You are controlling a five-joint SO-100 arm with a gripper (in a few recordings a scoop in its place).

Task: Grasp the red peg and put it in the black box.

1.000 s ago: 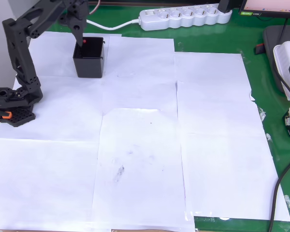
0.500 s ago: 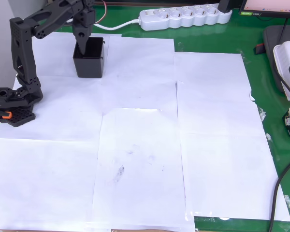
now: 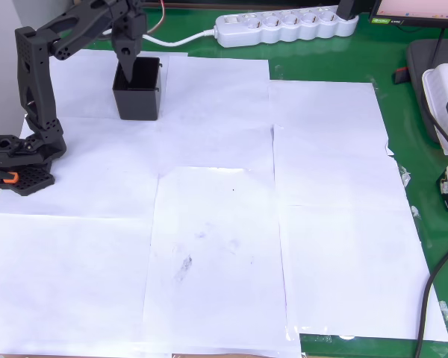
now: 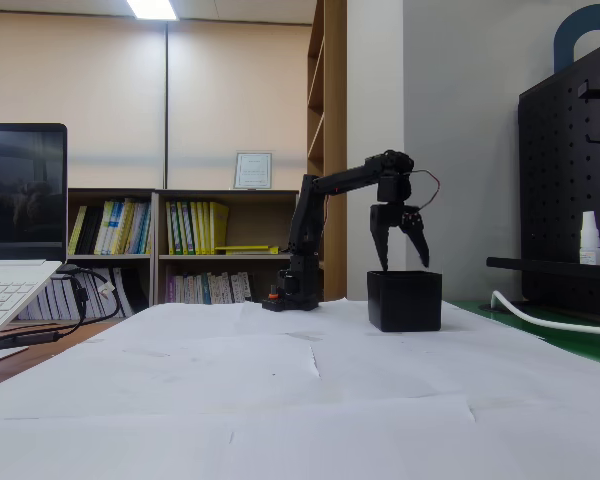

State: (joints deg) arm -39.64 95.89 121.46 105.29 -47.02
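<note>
Gripper (image 4: 403, 266) hangs with fingers spread and empty just above the black box (image 4: 405, 300); no peg visible, drop looks done.

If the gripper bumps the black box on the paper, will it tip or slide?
The small square black plastic box would probably slide: it looks thin-walled and light, on smooth white paper sheets. Tipping seems less likely, since it sits squat and flat.

Beige wall (image 4: 100, 90), ceiling light (image 4: 152, 9), low bookshelf (image 4: 195, 255) of books, framed certificate (image 4: 252, 170), black pegboard (image 4: 572, 170)
</note>
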